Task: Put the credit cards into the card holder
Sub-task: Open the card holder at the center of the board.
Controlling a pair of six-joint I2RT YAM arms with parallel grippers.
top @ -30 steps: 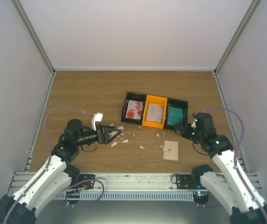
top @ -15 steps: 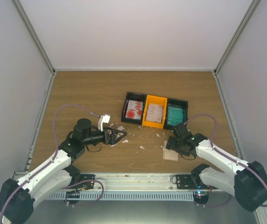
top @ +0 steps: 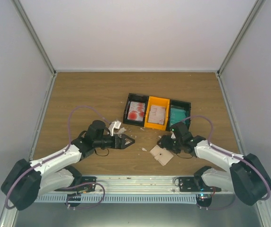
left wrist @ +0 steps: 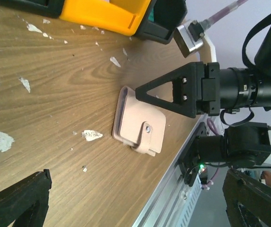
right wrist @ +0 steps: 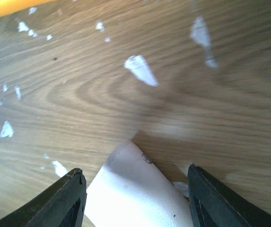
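The beige card holder [top: 161, 155] lies closed and turned askew on the table near the front edge. It also shows in the left wrist view [left wrist: 140, 127], snap tab up. My right gripper [top: 167, 141] is open and low over the holder's far end; in the right wrist view [right wrist: 135, 170] the holder [right wrist: 135, 198] lies between its fingers. My left gripper [top: 127, 141] is open and empty, to the left of the holder and pointing at it [left wrist: 136, 176]. The credit cards lie in bins: white with red mark [top: 136, 111], grey-beige [top: 157, 113], teal [top: 178, 115].
Three joined bins stand mid-table: a black one [top: 128, 105], an orange one [top: 158, 100] and another black one [top: 187, 105]. Small white scraps [top: 144, 149] lie scattered between the grippers. The table's front edge and metal rail [top: 140, 182] are just below the holder.
My right gripper has swung left and down to the card holder, which slid left and turned askew. My left arm has reached further right toward it.
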